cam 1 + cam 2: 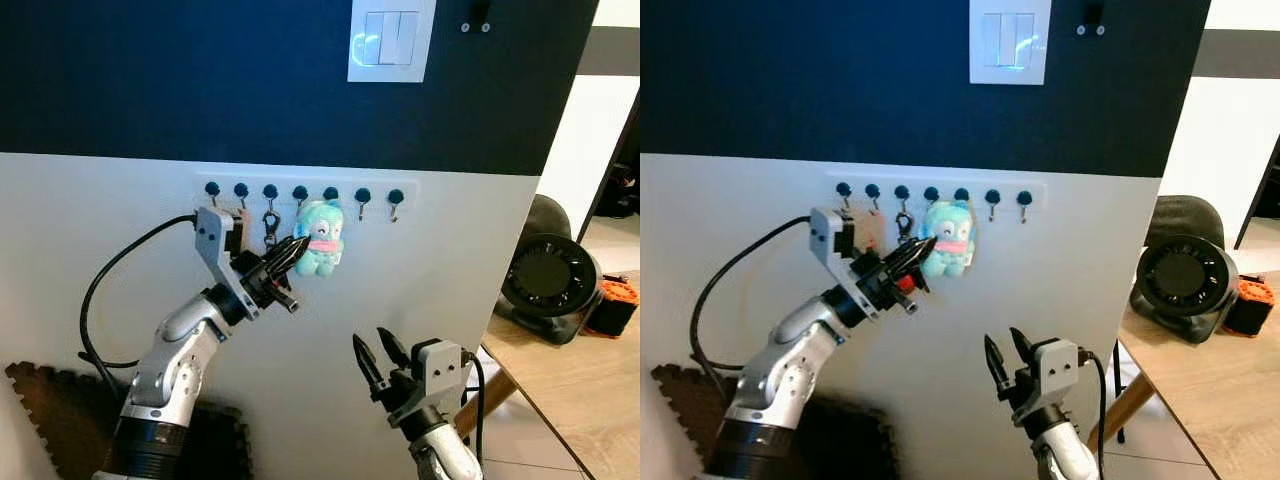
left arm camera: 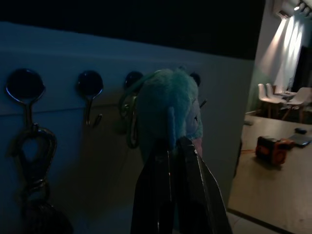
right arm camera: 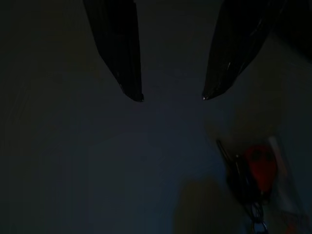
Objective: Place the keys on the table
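Here my left gripper [image 1: 296, 246] has its fingers together, tips touching the fluffy teal plush keychain [image 1: 320, 237] hanging on the white hook rail [image 1: 405, 187]. My right gripper [image 1: 374, 353] hangs below it, fingers apart. I can read no writing.

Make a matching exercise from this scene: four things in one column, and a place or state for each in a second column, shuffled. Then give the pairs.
Things
1. plush keychain
2. left gripper
3. right gripper
4. light switch

Places or states
A. open, held low in front of the white wall
B. high on the dark upper part of the wall
C. hanging from the hook rack
D. fingers closed, tips at the teal plush

Pairs: 1-C, 2-D, 3-A, 4-B
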You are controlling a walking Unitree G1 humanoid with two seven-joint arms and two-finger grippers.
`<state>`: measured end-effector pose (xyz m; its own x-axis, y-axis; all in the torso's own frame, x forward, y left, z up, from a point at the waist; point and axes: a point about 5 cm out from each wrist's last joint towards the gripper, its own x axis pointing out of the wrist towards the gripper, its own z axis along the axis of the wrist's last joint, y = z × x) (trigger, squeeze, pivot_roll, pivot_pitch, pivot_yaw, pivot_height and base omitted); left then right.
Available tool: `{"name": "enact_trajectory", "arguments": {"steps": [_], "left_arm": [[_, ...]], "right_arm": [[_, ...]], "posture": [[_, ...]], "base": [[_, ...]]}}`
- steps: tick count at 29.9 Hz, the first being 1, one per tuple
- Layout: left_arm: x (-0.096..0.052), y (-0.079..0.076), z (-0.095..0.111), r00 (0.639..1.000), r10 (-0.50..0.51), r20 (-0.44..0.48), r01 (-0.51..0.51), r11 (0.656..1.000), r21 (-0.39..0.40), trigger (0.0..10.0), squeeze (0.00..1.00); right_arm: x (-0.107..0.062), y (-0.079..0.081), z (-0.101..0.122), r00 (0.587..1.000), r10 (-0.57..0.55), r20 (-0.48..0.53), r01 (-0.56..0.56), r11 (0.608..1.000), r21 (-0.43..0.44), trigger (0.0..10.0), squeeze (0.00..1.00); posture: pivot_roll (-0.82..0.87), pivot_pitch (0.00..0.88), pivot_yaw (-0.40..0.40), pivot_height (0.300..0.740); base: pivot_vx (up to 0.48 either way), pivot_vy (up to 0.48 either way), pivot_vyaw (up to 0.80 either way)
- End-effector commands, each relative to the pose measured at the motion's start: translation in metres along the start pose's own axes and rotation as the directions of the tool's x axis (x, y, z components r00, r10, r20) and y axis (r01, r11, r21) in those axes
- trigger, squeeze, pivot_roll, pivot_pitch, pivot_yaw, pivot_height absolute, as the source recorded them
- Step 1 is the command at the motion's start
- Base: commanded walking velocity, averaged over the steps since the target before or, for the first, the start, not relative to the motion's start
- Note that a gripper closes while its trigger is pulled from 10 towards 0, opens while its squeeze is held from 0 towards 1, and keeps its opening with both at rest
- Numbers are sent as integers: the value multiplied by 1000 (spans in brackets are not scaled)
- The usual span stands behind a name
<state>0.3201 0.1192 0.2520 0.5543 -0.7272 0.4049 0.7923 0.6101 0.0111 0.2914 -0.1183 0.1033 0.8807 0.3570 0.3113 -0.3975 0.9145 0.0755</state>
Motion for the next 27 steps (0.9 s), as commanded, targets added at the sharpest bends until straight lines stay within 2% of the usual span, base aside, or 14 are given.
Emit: {"name": "enact_trajectory", "arguments": {"steps": [1, 7, 11, 12, 13, 18, 19, 21, 22, 23, 25, 27], "left_arm": [[-5, -3, 0, 999, -42, -32, 42, 999, -12, 0, 0], [-15, -7, -4, 995, -88, -53, 84, 993, -84, 0, 0], [-35, -19, -28, 954, -209, -217, 172, 969, -176, 0, 0], [-35, -19, -28, 954, -209, -217, 172, 969, -176, 0, 0], [-43, -25, -40, 932, -237, -275, 182, 960, -212, 0, 0], [-52, -33, -56, 900, -258, -352, 183, 955, -233, 0, 0], [-55, -35, -65, 889, -253, -381, 170, 956, -239, 0, 0], [-63, -36, -82, 856, -224, -466, 142, 969, -204, 0, 0], [-63, -36, -82, 856, -224, -466, 142, 969, -204, 0, 0], [-67, -35, -91, 839, -199, -507, 124, 976, -177, 0, 0], [-78, -26, -115, 815, -57, -576, -5, 994, -106, 0, 0], [-85, -23, -127, 799, 17, -601, -74, 995, -70, 0, 0]], "right_arm": [[0, 1, -3, 1000, 2, -17, -2, 1000, 10, 10000, 0], [-3, 0, -5, 1000, -1, -27, 1, 1000, 11, 10000, 0], [-8, 0, -12, 998, -5, -55, 5, 1000, 8, 10000, 0], [-8, 0, -12, 998, -5, -55, 5, 1000, 8, 10000, 0], [-12, -1, -15, 997, -8, -73, 8, 1000, 7, 10000, 0], [-18, -3, -20, 995, -13, -98, 14, 1000, 5, 10000, 0], [-20, -4, -23, 993, -20, -116, 21, 1000, 6, 10000, 0], [-27, -7, -32, 985, -40, -166, 42, 999, 8, 10000, 0], [-27, -7, -32, 985, -40, -166, 42, 999, 8, 10000, 0], [-31, -9, -39, 976, -59, -210, 62, 998, 9, 10000, 0], [-49, -17, -57, 939, -115, -324, 126, 992, 14, 10000, 0], [-62, -20, -66, 918, -142, -372, 159, 987, 16, 10000, 0]], "posture": [[82, 0, 19, 740], [84, 0, 20, 740], [84, 0, 19, 740], [84, 0, 19, 740], [82, 0, 18, 740], [81, 0, 18, 740], [78, 0, 18, 740], [75, 0, 20, 740], [75, 0, 20, 740], [72, 0, 20, 740], [69, 0, 19, 740], [68, 0, 17, 740]], "base": [[0, 0, 0], [0, 0, 0], [0, 0, 0], [0, 0, 0], [0, 0, 0], [0, 0, 0], [0, 0, 0], [0, 0, 0], [0, 0, 0], [0, 0, 0], [0, 0, 0], [0, 0, 0]]}}
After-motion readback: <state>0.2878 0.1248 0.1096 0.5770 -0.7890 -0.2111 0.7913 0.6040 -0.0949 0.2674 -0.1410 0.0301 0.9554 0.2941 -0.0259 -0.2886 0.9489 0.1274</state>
